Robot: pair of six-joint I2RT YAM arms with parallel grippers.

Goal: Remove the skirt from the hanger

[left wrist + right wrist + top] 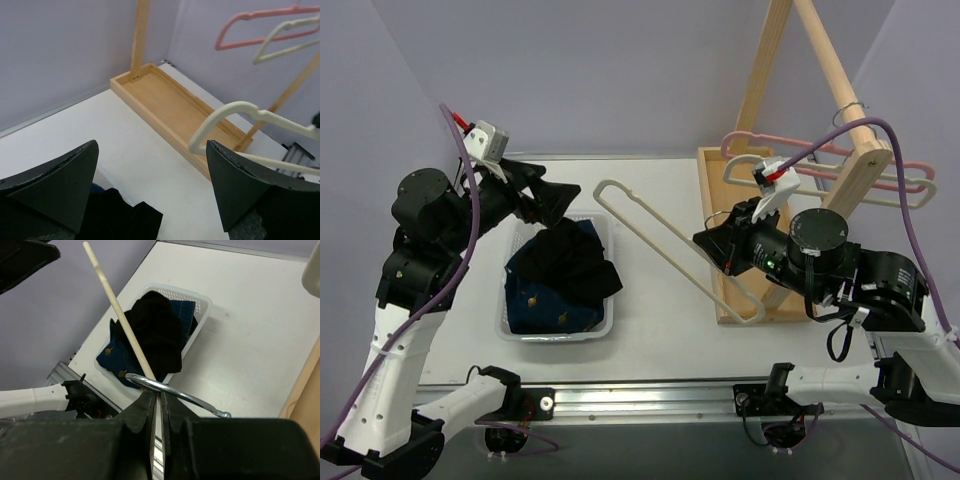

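Black skirt [572,258] lies bunched in white basket [558,334] atop blue denim [542,302], clear of hanger [655,232]. L gripper [548,196] hovers above basket, jaws wide, empty. R gripper [159,402] pinches hanger's wire hook [172,391]; cream frame slants twd basket.

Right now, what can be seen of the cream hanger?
The hanger is pale cream plastic, a thin triangular outline with rounded corners and a metal wire hook. It is bare, no garment on it. The right gripper is shut on the hook, holding it tilted over the table, its far end toward the open left gripper. Nothing else touches it.
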